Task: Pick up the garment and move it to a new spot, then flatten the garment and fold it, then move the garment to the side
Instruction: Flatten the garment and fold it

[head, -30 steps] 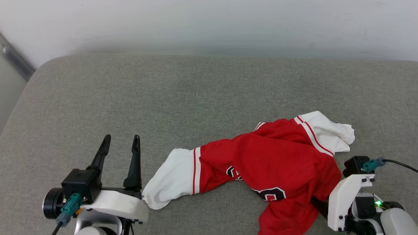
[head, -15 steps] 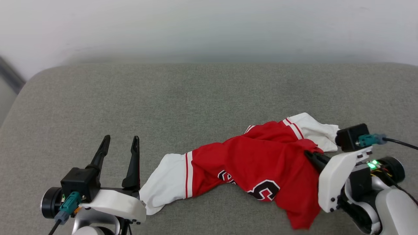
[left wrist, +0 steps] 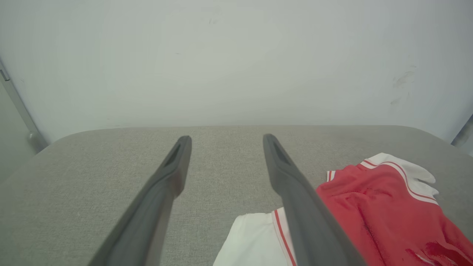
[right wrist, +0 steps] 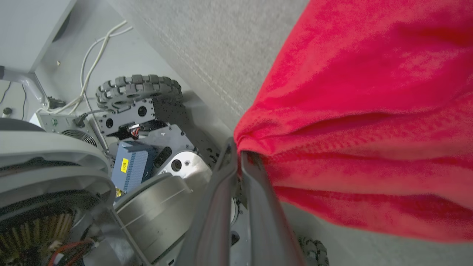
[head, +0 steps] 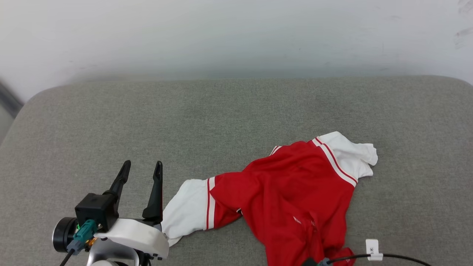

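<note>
The garment (head: 295,184), crumpled on the near right of the grey cushion (head: 221,111), is gripped at its red near edge by the closed right pincer (right wrist: 238,155), presumably for relocation, while the left pincer (head: 143,164) is held open just beside the white sleeve (head: 186,207), ready for spreading

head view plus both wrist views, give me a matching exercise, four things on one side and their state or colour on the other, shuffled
Column A
1. left hand
2. right hand
3. garment
4. sleeve beside the left hand

Column B
a. white with red-striped trim
b. shut on red fabric
c. open, holding nothing
d. crumpled, mostly on the grey cushion

Pairs: 1-c, 2-b, 3-d, 4-a
</note>
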### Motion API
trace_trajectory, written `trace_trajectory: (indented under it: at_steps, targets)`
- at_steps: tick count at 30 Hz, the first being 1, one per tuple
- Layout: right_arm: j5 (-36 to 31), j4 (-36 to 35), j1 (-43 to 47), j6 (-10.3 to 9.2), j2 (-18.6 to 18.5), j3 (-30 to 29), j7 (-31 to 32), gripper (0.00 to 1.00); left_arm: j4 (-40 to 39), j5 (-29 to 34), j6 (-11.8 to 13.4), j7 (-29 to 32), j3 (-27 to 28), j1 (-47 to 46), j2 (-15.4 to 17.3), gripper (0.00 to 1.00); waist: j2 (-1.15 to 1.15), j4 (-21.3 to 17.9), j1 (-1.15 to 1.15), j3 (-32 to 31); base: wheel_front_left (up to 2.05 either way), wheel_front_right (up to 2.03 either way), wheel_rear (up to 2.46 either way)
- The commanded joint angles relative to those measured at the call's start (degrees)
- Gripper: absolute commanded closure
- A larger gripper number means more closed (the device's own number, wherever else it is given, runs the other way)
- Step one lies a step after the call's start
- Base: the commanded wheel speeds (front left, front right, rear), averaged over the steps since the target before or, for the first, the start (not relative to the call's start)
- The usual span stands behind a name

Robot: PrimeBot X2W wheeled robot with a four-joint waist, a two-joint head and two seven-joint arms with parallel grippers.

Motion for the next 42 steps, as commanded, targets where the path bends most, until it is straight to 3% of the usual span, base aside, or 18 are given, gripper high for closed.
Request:
trace_trajectory:
  at_steps: [1, 6, 7, 8, 9, 18, 22, 26, 29, 34, 42]
  targets:
    - [-0.01, 2.20, 0.81, -0.02, -0.86, 0.72, 0.33, 1.00, 0.38, -0.20, -0.15, 0.05, 0.00, 0.42, -0.13, 0.00, 0.00, 0.08, 0.00, -0.14, 0.00, 0.00, 0.00]
    - [1.46, 9.06, 2.58, -0.02, 0.23, 0.16, -1.93, 1.00, 1.36, -0.62, -0.36, -0.08, -0.29, 0.82, -0.31, 0.00, 0.00, 0.35, 0.00, -0.49, 0.00, 0.00, 0.00]
    - [1.44, 9.56, 2.59, -0.02, 0.63, -0.14, -3.14, 0.77, 1.40, -0.71, -0.37, -0.13, -0.30, 0.84, -0.29, 0.00, 0.00, 0.37, 0.00, -0.54, 0.00, 0.00, 0.00]
    - [1.45, 9.64, 2.49, -0.02, 1.17, -0.96, -5.00, 0.25, 1.58, -0.79, -0.30, -0.13, -0.29, 0.96, -0.23, 0.00, 0.00, 0.38, 0.00, -0.62, 0.00, 0.00, 0.00]
    - [0.93, 9.42, 2.27, -0.02, 1.42, -1.57, -6.89, 0.00, 1.70, -0.83, -0.25, -0.13, -0.29, 1.14, -0.17, 0.00, 0.00, 0.37, 0.00, -0.78, 0.00, 0.00, 0.00]
    - [-2.88, -1.71, 5.27, -0.02, 3.06, -7.41, -20.60, 0.00, 2.64, -1.52, 0.56, -0.44, 0.59, 3.31, 0.73, 0.00, 0.00, -0.77, 0.00, -3.03, 0.00, 0.00, 0.00]
    - [-5.17, -7.14, 6.81, -0.02, 5.96, -13.06, -26.77, 0.00, 2.66, -1.93, 1.14, -0.61, 1.16, 4.15, 1.08, 0.00, 0.00, -1.54, 0.00, -3.56, 0.00, 0.00, 0.00]
    - [-7.66, -7.61, 7.25, -0.02, 8.38, -18.81, -29.61, 0.00, 2.28, -1.94, 1.59, -0.39, 1.30, 4.24, 1.25, 0.00, 0.00, -1.87, 0.00, -3.81, 0.00, 0.00, 0.00]
    - [-9.68, -4.90, 5.27, -0.02, 11.52, -27.94, -31.68, 0.00, 1.78, -1.59, 1.92, -0.23, 1.18, 3.86, 1.32, 0.00, 0.00, -1.79, 0.00, -3.68, 0.00, 0.00, 0.00]
    - [-10.04, -0.20, 1.76, -0.02, 11.92, -36.55, -31.97, 0.00, 1.47, -1.37, 1.84, -0.39, 1.12, 3.15, 1.40, 0.00, 0.00, -1.24, 0.00, -2.88, 0.00, 0.00, 0.00]
    - [-5.19, 14.54, -10.26, -0.02, 7.33, -45.63, -23.89, 0.00, 1.18, -0.99, 1.34, -1.43, 0.94, 0.51, 0.65, 0.00, 0.00, 0.88, 0.00, 1.90, 0.00, 0.00, 0.00]
